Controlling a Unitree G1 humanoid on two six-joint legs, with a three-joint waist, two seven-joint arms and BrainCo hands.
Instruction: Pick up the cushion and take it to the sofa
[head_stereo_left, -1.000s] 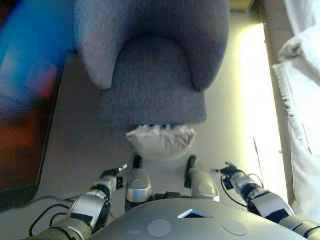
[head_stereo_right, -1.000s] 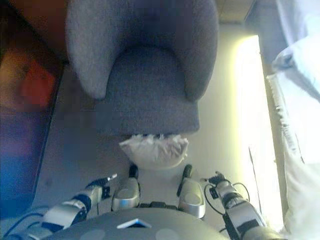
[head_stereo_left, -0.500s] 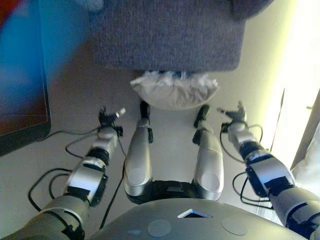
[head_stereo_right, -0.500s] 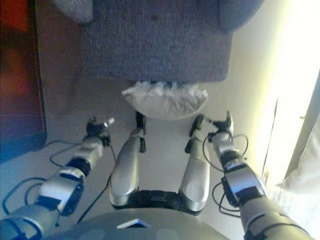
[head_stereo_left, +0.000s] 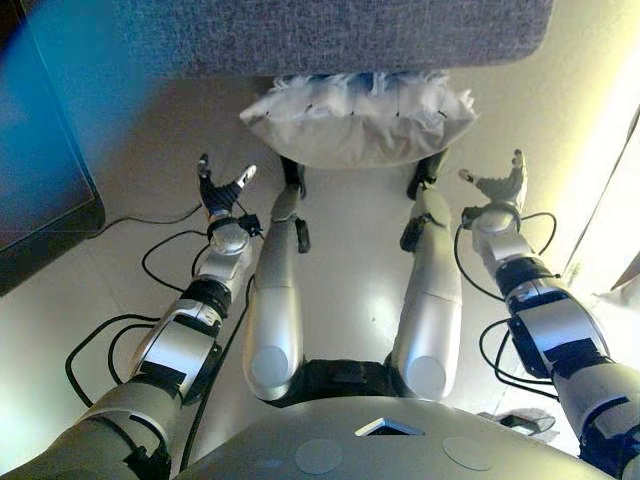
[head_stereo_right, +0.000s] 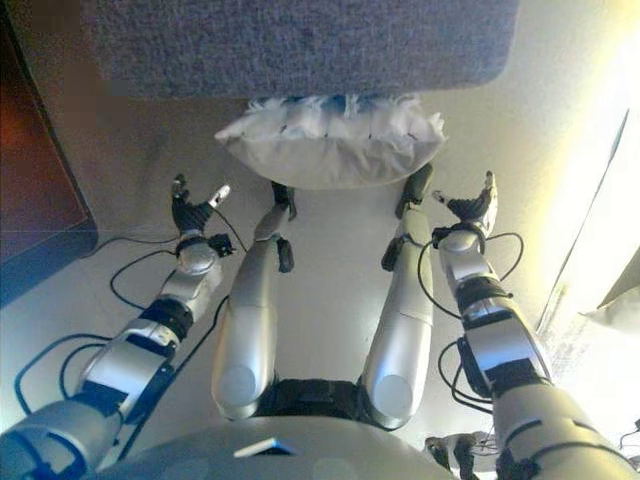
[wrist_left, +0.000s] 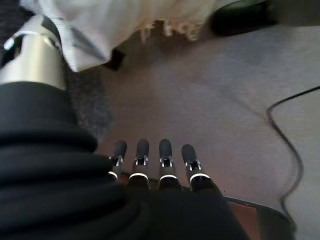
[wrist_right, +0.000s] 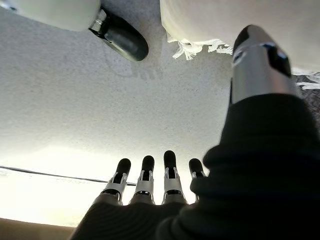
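Nearest the robot, both arms reached down toward the floor (head_stereo_left: 120, 150), one on each side of the cushion. The left hand (head_stereo_left: 220, 192) hung low at the cushion's left, its fingers (wrist_left: 165, 152) straight and spread, holding nothing; its wrist view showed bare floor past the fingertips and a corner of the cushion off to one side. The right hand (head_stereo_left: 505, 185) hung at the cushion's right in much the same pose, fingers (wrist_right: 169, 160) straight and apart, also empty, with the fringe of the cushion showing beyond the thumb. Neither hand touched the cushion; each was just beside one end of it.

Farther out, the cushion (head_stereo_left: 355, 125) lay on the floor, pressed against the front base of the grey sofa (head_stereo_left: 330, 35). It was pale, off-white, plump and rather crumpled, with a frayed fringe along its far edge and small dark marks among the folds. It looked soft and likely to sag when lifted, so a hold from both ends seemed sensible.

As for the task, nothing was yet done: the cushion was still on the floor and ungrasped. What remained was to close both hands in on it, lift it, and set it on the seat. A dark flat object (head_stereo_left: 45, 180) lay on the floor at the far left.
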